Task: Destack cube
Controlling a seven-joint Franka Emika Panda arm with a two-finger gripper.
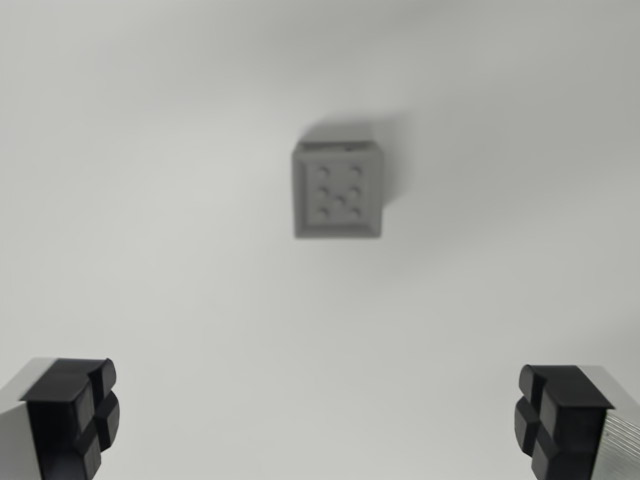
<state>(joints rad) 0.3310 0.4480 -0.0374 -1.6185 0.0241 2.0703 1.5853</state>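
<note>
- Around the cube (338, 192) I see only the plain pale desk (150, 200); nothing lies between me and it.
- I look straight down, my gripper (318, 420) spread wide and holding nothing, one dark pad (75, 415) at the wrist view's lower left and the other at its lower right.
- The grey cube, blurred, with dots on its top face, sits on the desk above the midline between my fingers, well apart from both; I cannot tell whether another lies beneath.
</note>
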